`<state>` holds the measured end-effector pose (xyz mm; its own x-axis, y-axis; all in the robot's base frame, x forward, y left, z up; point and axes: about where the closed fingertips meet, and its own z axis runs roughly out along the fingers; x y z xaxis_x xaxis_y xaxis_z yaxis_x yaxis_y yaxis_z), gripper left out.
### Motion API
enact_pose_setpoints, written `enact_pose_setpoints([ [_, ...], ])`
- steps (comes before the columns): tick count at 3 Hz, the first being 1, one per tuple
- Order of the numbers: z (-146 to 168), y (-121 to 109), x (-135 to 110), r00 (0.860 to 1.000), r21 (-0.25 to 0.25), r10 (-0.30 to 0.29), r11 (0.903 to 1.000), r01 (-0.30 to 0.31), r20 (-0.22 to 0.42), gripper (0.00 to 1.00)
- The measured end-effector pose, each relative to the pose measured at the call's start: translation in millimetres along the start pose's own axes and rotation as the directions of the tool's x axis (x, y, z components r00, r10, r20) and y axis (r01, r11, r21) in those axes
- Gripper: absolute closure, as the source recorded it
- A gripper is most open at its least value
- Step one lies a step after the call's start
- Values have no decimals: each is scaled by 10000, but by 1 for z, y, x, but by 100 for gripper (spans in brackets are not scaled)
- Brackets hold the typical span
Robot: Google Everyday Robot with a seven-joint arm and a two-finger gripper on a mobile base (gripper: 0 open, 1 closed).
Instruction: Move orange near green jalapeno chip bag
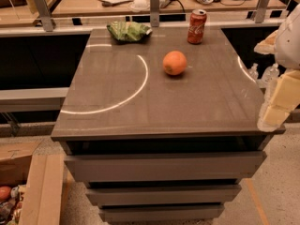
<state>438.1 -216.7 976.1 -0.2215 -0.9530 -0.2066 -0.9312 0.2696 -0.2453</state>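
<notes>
Grey, glossy counter (117, 93) over a stack of drawers (164, 165) is my whole workspace, and the orange (175, 63) sits alone near its middle, touching nothing. My gripper (277, 108) hangs well to the right of the orange and nearer the camera, at the counter's right edge. It holds nothing that I can see, and it is fully open. The green jalapeno chip bag (128, 31) lies flat beyond the orange and to its left, by the far edge. I judge the reach and grasp are not yet begun. To do it well I should come down from above the orange, straddle its widest part and close there, since a round fruit nudged off-centre will likely roll away. Then I should lift clear, carry it back and left, and set it on the bare counter just short of the bag, not on the crumpled foil, letting go softly. A red cola can (197, 26) stands upright beyond the orange and slightly to its right. It is off the line to the bag, but my arm, coming from the right of the orange, could clip it. Far beyond the orange run metal posts (155, 6) and a cluttered desk (93, 1); neither should interfere.
</notes>
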Motion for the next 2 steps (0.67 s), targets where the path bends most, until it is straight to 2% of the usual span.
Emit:
enact_pose_setpoints([
  [1, 0, 0, 0, 10000, 2, 0, 10000, 0, 1, 0],
  [2, 1, -3, -6, 9990, 234, -80, 9997, 70, 441, 0],
])
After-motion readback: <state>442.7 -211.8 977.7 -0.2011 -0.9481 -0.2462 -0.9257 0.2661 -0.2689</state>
